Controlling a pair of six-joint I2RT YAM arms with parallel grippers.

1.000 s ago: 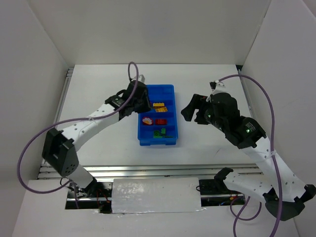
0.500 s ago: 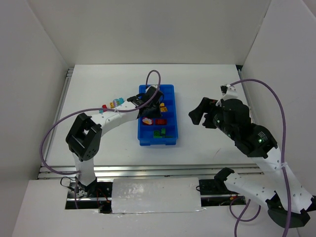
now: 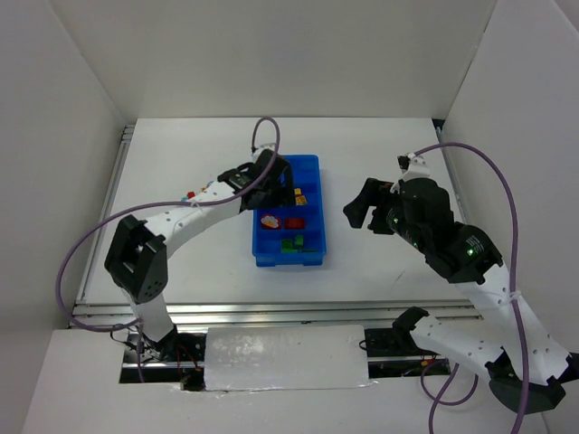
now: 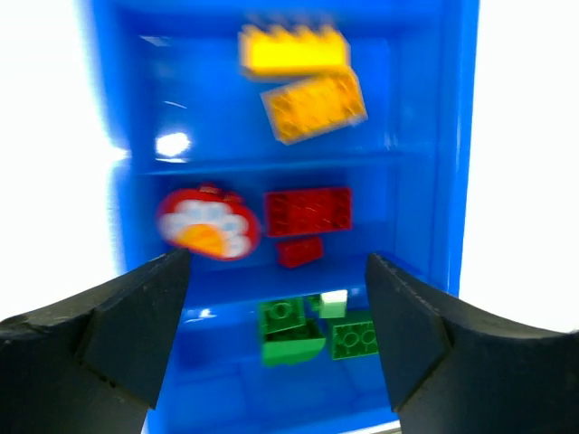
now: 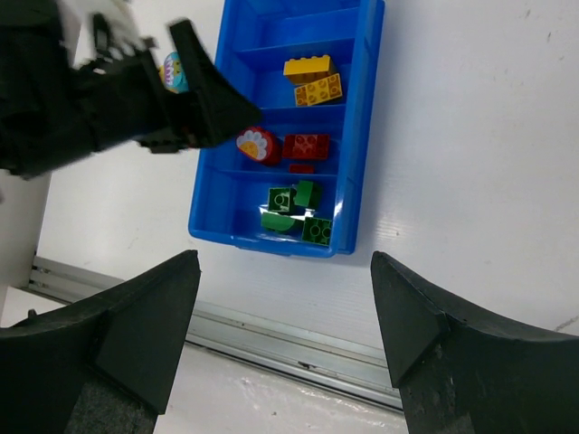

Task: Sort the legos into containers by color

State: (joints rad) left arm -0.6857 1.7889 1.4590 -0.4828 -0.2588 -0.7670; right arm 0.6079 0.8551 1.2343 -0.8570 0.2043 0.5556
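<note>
Left gripper [image 4: 278, 258] open, empty, over tray [image 3: 288, 259]; right gripper [image 5: 285, 262] open, empty, well apart. Legos [image 4: 308, 211] lie sorted: yellow, red, green compartments. Strays [image 5: 174, 70], apparently, beside tray, partly hidden. Step judged: fetching next; calls for a left reach and grasp.

No legible txt, labels or nos. (all 3 views).

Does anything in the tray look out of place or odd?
Colours look sorted in the tray. Only the round red piece, with its white and orange face, looks odd beside the plain red bricks.
</note>
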